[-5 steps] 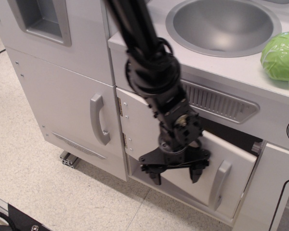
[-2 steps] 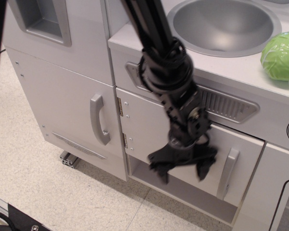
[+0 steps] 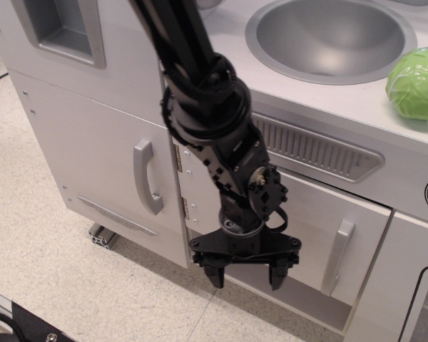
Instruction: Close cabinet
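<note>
The cabinet's short, wide light-grey door [image 3: 310, 221] sits flush with the toy kitchen front, under the vent grille. Its grey vertical bar handle [image 3: 338, 256] is at the door's right end. No gap shows along its top or right edge. My black gripper [image 3: 245, 276] hangs in front of the door's lower left part, fingers pointing down, open and empty. It is to the left of the handle and touches nothing that I can see. The arm hides the door's left part but not its hinges.
A taller narrow door with a curved grey handle [image 3: 147, 177] stands to the left. Above are a metal sink [image 3: 332, 39] and a green toy cabbage [image 3: 416, 82]. A windowed door [image 3: 421, 299] is at the far right. Beige floor lies below.
The door swung from ajar to flush. My gripper pushed right with it, then drew back left and down, away from the door.
</note>
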Available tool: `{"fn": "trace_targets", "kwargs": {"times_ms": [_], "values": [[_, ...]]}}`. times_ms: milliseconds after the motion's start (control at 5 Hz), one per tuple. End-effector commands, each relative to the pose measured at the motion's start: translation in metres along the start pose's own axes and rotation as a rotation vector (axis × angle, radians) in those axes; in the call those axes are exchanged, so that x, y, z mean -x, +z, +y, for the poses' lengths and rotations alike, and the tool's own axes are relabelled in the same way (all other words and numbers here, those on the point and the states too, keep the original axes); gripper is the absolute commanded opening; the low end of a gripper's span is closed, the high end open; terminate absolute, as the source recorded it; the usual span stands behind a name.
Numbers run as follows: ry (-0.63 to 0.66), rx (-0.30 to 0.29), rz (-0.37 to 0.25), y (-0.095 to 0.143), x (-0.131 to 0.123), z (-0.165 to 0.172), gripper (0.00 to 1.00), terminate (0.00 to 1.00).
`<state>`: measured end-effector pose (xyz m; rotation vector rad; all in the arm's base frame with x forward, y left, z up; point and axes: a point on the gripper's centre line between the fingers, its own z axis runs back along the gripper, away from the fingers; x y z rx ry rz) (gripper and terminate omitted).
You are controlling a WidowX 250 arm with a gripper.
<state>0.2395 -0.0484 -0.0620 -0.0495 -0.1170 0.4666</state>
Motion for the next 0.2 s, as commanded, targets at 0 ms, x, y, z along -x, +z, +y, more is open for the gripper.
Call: {"fn": "trace_targets", "kwargs": {"times_ms": [0], "values": [[-0.004,0.030,-0.041,0.0118,-0.0098,-0.0048,1.00,1.00]]}}
